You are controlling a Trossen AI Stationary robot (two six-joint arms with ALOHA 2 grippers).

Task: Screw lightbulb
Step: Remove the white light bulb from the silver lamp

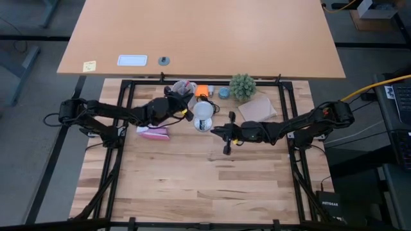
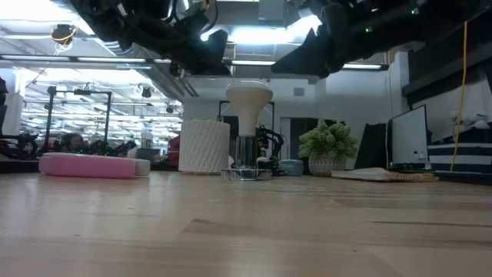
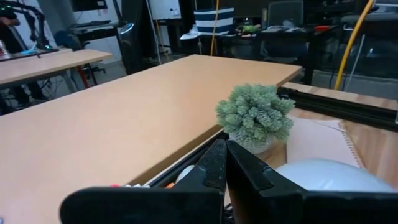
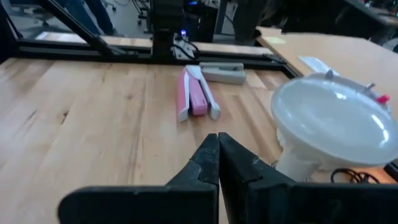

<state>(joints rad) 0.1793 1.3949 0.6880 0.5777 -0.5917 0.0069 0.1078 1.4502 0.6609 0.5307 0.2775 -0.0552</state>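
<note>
Pink and lying flat on the wooden table (image 1: 192,192), a stapler (image 1: 155,133) sits just below the left gripper (image 1: 189,113) in the high view, nearer the table's front edge. That gripper hangs above the table with its two dark fingers pressed together, holding nothing. Just to its right stands the lightbulb (image 1: 203,114), white globe up and metal base down in a silvery round fitting (image 2: 245,174); in the low view it stands upright, with both arms above it and not touching it. Beyond the left gripper, toward the back, are a ribbed white cup (image 2: 204,146) and an orange object (image 1: 201,90). A small green plant (image 1: 243,85) stands behind and to the right of the bulb, with a pale pink spiral notebook beside it. The right gripper (image 1: 214,129) hovers just right of the bulb and slightly nearer the front, fingers closed together and empty.
</note>
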